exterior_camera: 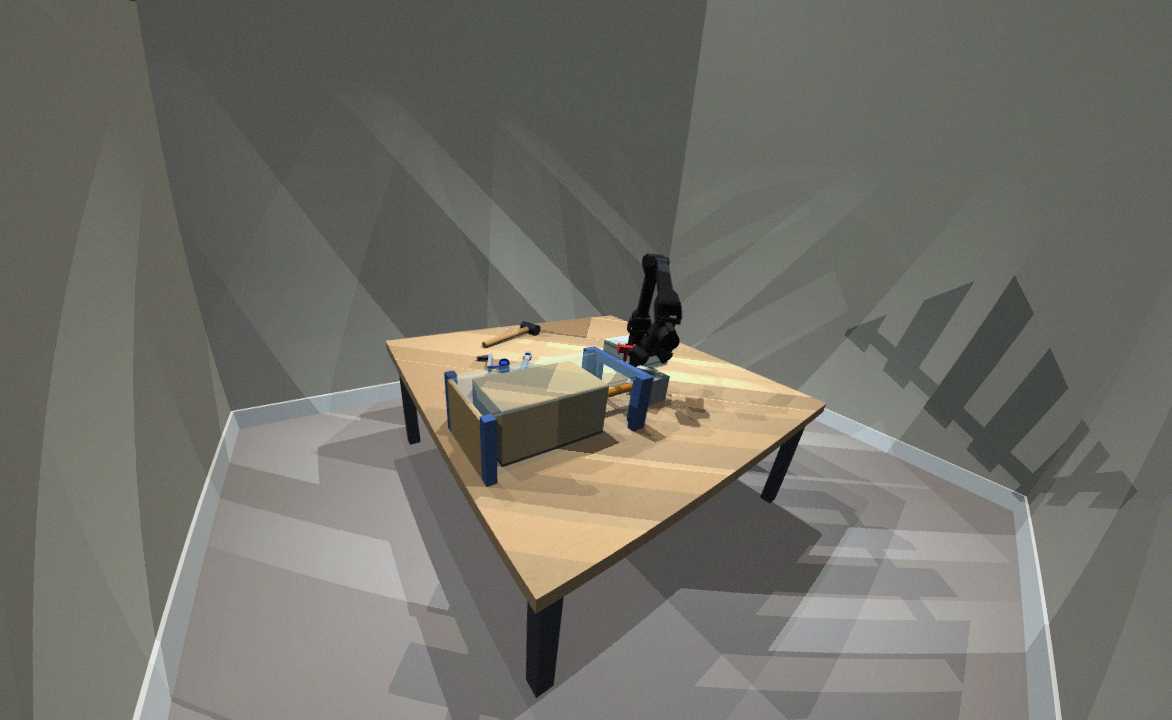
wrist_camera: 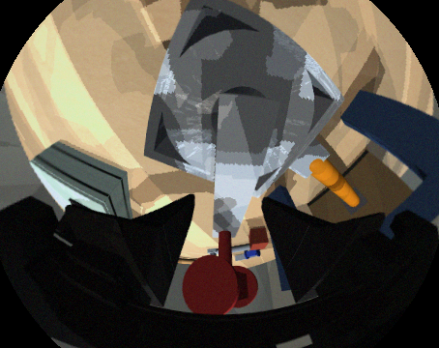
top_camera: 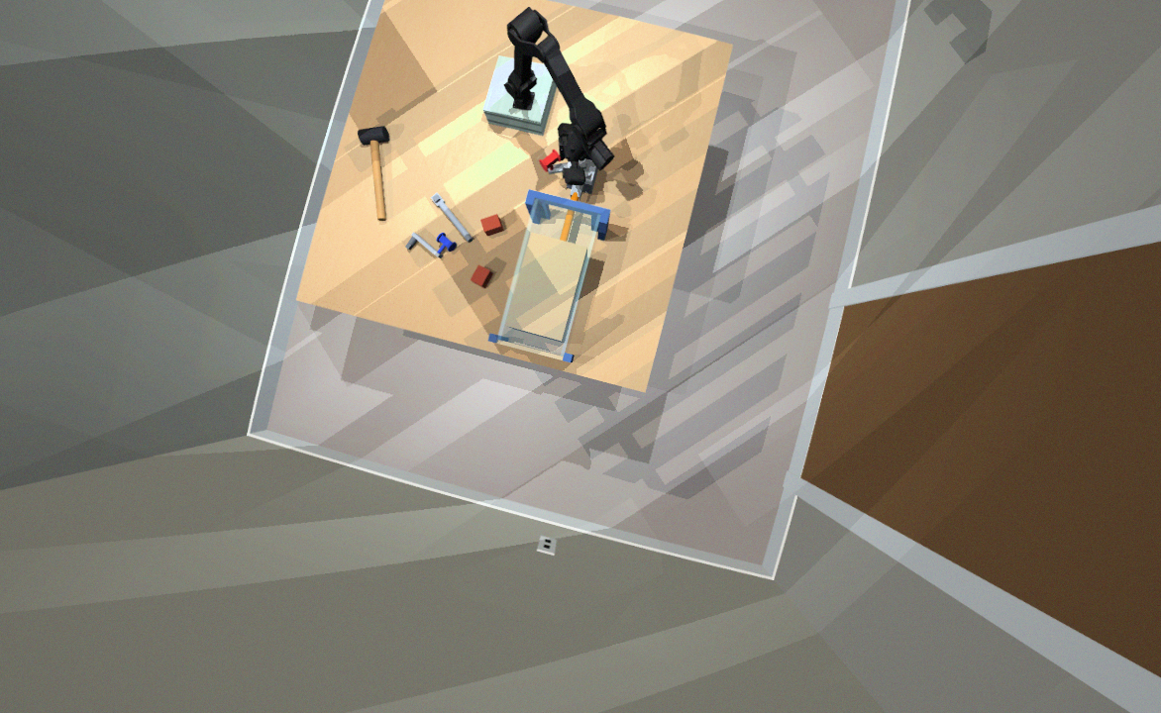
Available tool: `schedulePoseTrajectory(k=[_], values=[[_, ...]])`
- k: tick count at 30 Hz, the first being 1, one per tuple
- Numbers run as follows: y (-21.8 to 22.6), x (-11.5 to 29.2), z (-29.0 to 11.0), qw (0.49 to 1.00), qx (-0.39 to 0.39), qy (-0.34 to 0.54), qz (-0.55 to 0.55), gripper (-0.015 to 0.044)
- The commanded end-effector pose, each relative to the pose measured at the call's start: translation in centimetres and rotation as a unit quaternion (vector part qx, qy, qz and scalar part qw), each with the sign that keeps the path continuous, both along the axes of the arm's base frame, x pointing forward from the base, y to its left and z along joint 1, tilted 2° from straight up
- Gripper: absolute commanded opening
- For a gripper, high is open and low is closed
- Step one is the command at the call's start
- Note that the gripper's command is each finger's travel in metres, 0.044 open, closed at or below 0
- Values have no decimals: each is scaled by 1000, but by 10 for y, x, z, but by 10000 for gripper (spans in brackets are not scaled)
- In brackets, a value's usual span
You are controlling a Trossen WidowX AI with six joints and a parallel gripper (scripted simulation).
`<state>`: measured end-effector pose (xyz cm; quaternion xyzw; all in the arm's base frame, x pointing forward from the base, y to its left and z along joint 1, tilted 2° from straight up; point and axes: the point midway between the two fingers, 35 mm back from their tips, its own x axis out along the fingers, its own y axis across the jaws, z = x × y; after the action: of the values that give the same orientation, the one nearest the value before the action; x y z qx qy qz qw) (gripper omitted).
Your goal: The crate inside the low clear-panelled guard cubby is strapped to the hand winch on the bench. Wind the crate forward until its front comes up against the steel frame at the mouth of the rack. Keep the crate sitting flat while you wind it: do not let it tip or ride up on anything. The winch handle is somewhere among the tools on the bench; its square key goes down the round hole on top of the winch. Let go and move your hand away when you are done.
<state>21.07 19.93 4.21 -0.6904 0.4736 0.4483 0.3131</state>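
Note:
The grey winch [wrist_camera: 246, 72] [exterior_camera: 659, 384] stands in front of the blue steel frame [top_camera: 564, 202] [exterior_camera: 639, 394] [wrist_camera: 400, 135]. A grey crank handle with a red knob [wrist_camera: 210, 286] [top_camera: 550, 160] sits on top of the winch. My gripper [wrist_camera: 229, 201] [top_camera: 574, 173] [exterior_camera: 646, 351] is open just above the winch, its fingers apart on either side of the handle's arm and not gripping it. An orange strap [top_camera: 567, 224] [wrist_camera: 336, 182] runs from the winch through the frame to the tan crate [top_camera: 545, 283] [exterior_camera: 541, 416]. The crate sits flat under the clear guard, its front a short way behind the frame.
A hammer [top_camera: 377, 177] [exterior_camera: 509, 334] lies at the bench's left. A grey bar [top_camera: 452, 217], a second crank with a blue knob [top_camera: 429, 242] and two red blocks [top_camera: 491, 224] [top_camera: 480, 275] lie left of the cubby. The arm's pedestal [top_camera: 518, 104] [wrist_camera: 84, 177] stands behind the winch.

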Motion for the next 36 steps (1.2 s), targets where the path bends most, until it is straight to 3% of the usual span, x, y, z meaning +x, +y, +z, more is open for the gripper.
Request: schedulePoseTrajectory(k=[1,3,9,17,25,36], values=[[0,0,0,1000,1,2,2,394],[0,0,0,1000,1,2,2,440],[3,2,15,1000,24,15,-2,440],[2,0,127,981,182,72,-1,440],[3,2,128,981,183,62,-2,440],[3,2,128,981,183,62,-2,151]])
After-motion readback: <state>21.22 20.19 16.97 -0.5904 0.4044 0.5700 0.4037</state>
